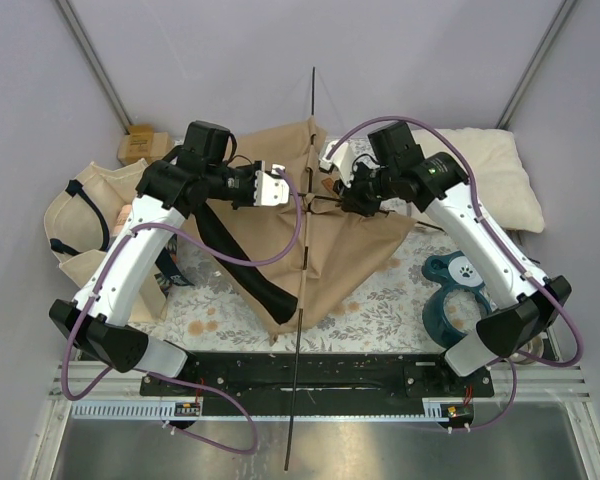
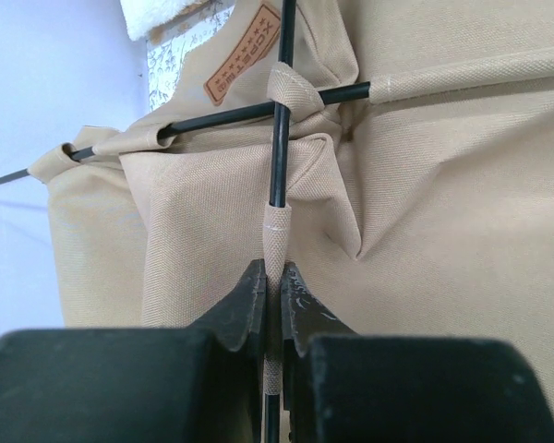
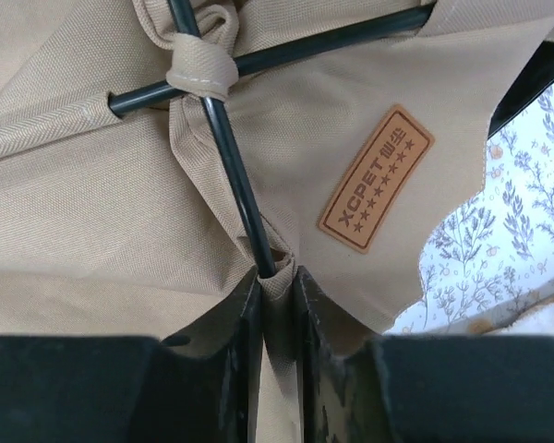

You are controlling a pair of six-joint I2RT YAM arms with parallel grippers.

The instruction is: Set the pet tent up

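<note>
The tan pet tent (image 1: 325,240) lies crumpled in the middle of the floral mat, its thin dark poles (image 1: 305,230) crossing near the top. My left gripper (image 2: 270,281) is shut on a canvas pole sleeve (image 2: 274,235) with a pole inside, just below the crossing (image 2: 282,106). My right gripper (image 3: 275,281) is closing on another canvas sleeve (image 3: 277,288) where a pole (image 3: 226,148) enters it, below the crossing loop (image 3: 201,72). The brown label patch (image 3: 374,178) sits right of that pole and also shows in the left wrist view (image 2: 243,55). In the top view the grippers (image 1: 280,187) (image 1: 358,197) flank the crossing.
A beige tote bag (image 1: 80,215) with dark straps lies at the left. A cream fluffy pillow (image 1: 495,175) lies at the back right. A teal paw-print object (image 1: 460,290) sits right of the tent. One long pole runs over the near table edge (image 1: 292,420).
</note>
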